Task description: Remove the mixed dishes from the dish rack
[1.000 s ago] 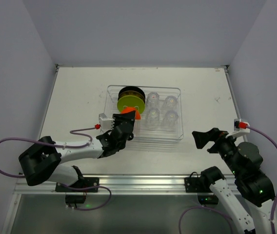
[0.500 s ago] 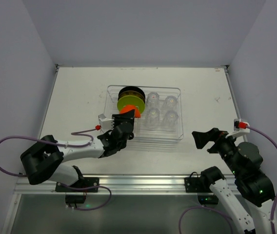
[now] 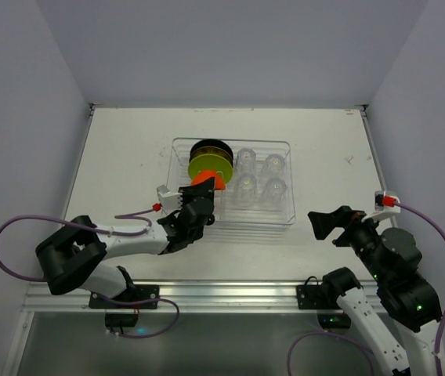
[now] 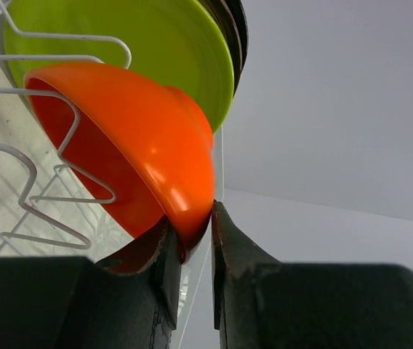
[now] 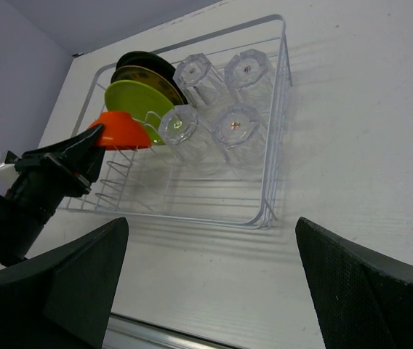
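The orange-red bowl (image 3: 208,181) stands on edge in the wire slots at the left of the dish rack (image 3: 290,213). My left gripper (image 3: 199,205) is shut on its lower rim; in the left wrist view (image 4: 212,218) the fingers pinch the bowl (image 4: 141,138). Behind the bowl stand the yellow-green plate (image 3: 209,164) and the black plate (image 3: 211,146). Several clear tumblers (image 3: 258,176) stand upside down in the rack's right half. My right gripper (image 3: 331,224) is open and empty, on the table side right of the rack; it also shows in the right wrist view (image 5: 211,225).
The rack (image 5: 273,182) sits mid-table. Bare white table (image 3: 128,149) lies left, right and behind it. Grey walls enclose the table on three sides. A metal rail (image 3: 222,296) runs along the near edge.
My left arm has shifted slightly right at the elbow, with the bowl now pinched and barely moved. The right arm has not moved.
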